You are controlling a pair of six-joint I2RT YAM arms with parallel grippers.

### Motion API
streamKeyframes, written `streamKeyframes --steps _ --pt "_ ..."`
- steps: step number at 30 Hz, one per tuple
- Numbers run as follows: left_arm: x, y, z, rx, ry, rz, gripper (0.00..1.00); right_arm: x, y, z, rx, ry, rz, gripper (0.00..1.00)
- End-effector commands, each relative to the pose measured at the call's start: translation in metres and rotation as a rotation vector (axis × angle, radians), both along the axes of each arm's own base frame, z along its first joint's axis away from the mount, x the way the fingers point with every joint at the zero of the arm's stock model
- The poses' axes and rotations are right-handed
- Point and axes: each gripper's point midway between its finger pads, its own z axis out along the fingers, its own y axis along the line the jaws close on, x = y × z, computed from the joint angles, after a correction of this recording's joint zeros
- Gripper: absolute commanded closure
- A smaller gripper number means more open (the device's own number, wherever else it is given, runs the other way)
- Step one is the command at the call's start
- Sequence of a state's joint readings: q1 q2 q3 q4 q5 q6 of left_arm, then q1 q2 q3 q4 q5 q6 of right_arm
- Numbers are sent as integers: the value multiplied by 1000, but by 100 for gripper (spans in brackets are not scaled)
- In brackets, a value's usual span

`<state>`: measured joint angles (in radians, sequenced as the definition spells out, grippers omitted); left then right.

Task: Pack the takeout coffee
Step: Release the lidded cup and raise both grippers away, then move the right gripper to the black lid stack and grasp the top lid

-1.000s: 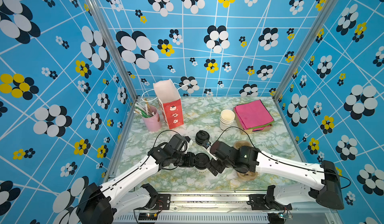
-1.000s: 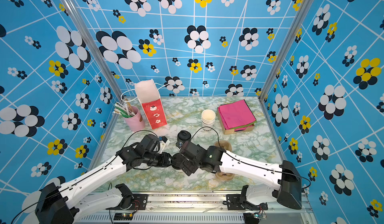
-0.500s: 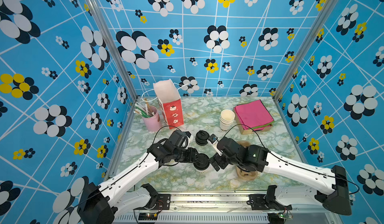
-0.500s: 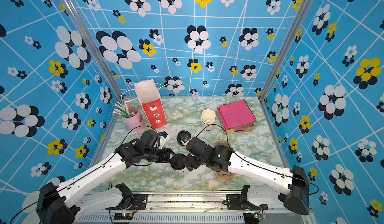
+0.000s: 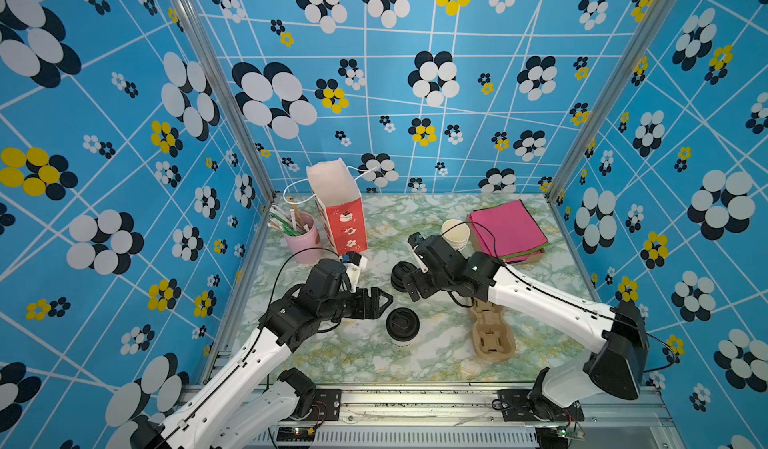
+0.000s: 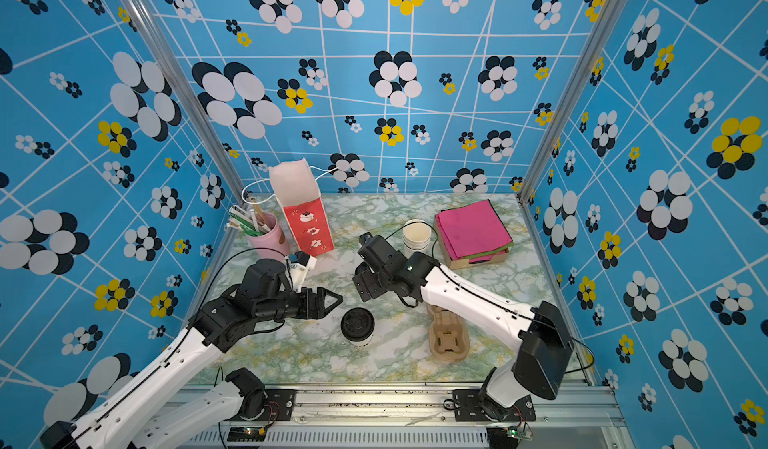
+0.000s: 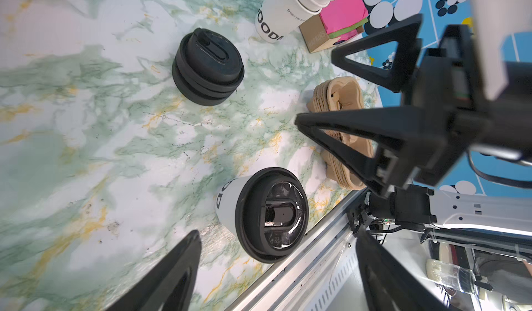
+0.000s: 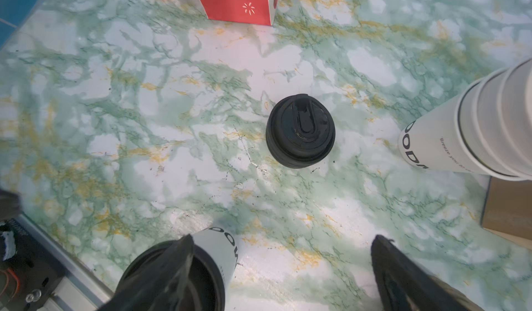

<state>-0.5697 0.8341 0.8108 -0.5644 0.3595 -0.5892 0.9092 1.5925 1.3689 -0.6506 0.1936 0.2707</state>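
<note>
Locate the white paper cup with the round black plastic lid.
In both top views the lidded cup stands upright front-centre, left of the brown pulp carrier and in front of the black lid stack.

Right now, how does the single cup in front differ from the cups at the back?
The lidded cup is capped by a black lid; the cup stack is open on top. The lidded cup is one cup; the cup stack is several nested together. The lidded cup stands alone in front; the cup stack stands next to the pink napkins. Both are upright, white, with dark lettering near the base.
</note>
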Motion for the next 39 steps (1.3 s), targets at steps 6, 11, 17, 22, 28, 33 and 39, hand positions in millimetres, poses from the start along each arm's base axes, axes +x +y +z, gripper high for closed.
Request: streamKeyframes --steps 6,11,17,22,28,33,39 --pt "0 5 -8 -21 -19 2 11 36 21 -36 -139 51 18 1" --pt "2 9 -9 -29 -26 20 10 48 33 -55 -237 70 74 1" --pt "2 13 -12 -44 -28 42 10 57 30 -79 -340 68 102 1" --pt "3 16 -14 -59 -25 64 9 57 32 -99 -378 95 130 1" --pt "3 17 -17 -66 -18 75 9 64 33 -113 -426 88 138 1" --pt "4 18 -19 -65 -16 79 9 74 29 -130 -511 73 139 1" --pt "5 19 -23 -66 -6 81 9 89 25 -137 -604 33 145 1"
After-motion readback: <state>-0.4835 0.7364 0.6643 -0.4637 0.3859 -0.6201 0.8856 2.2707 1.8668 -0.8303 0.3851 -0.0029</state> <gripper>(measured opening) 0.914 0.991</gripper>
